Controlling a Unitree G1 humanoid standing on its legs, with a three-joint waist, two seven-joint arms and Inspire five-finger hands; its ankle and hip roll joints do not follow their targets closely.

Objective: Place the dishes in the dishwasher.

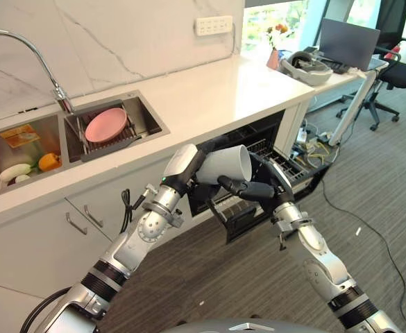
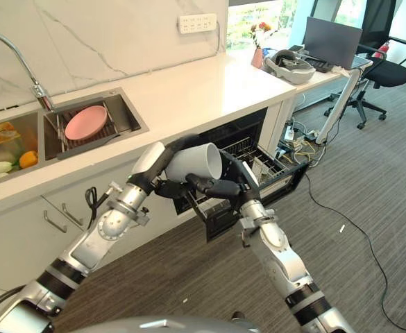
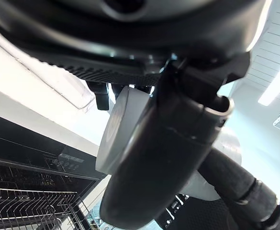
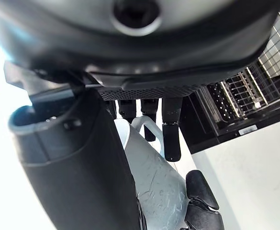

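Note:
A pale grey mug (image 1: 227, 165) with a handle is held on its side in mid-air, in front of the open dishwasher (image 1: 244, 218). My left hand (image 1: 187, 165) is open against its base end, with fingers over the top. My right hand (image 1: 258, 189) meets it from the other side, thumb under the mug and fingers behind the rim. In the right wrist view the mug (image 4: 149, 172) sits between that thumb and the fingers (image 4: 171, 129), by the handle. The pulled-out lower rack (image 1: 286, 166) lies just behind. A pink plate (image 1: 106, 125) rests in the sink's drying rack.
The white counter (image 1: 216, 90) runs above the dishwasher. The left sink basin (image 1: 22, 149) holds fruit and small items, and a faucet (image 1: 22, 41) stands over it. At the right are a desk with a laptop (image 1: 348, 43), an office chair (image 1: 397, 76) and floor cables (image 1: 314, 146).

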